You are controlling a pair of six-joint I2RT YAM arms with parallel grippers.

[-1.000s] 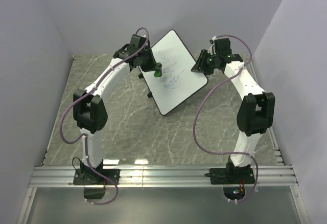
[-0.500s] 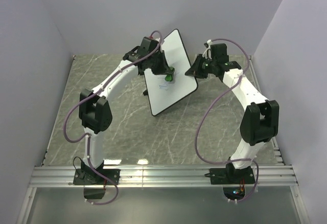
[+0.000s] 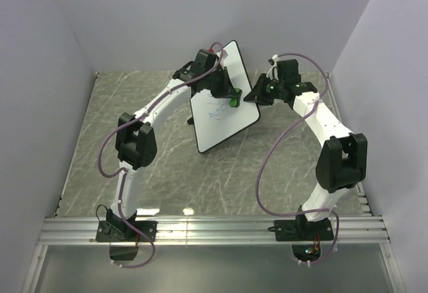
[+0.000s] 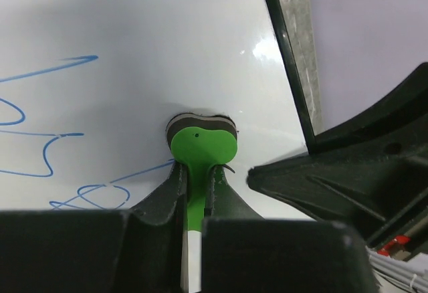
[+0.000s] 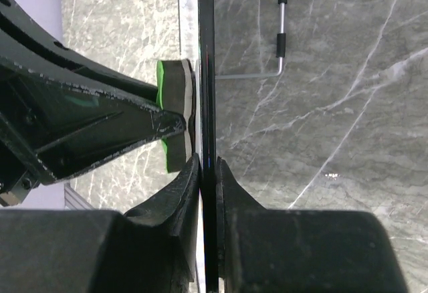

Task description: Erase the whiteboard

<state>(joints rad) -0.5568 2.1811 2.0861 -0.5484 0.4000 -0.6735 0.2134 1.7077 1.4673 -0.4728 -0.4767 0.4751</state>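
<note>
While tilted, whiteboard (image 3: 217, 124) between right fingers (image 5: 186, 191)

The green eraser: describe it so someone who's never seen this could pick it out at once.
A whiteboard with blue scribbles tilts up from the grey marbled table. Pressed against its face near the right rim is the eraser, clamped in the left end effector. Bright green with a dark pad, it stands out from the white board and the black end effector.

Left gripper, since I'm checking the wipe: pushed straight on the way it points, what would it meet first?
The left gripper, shut on the small green felt-backed eraser, points at the large white rectangular whiteboard; the eraser's pad appears pressed against it.
</note>
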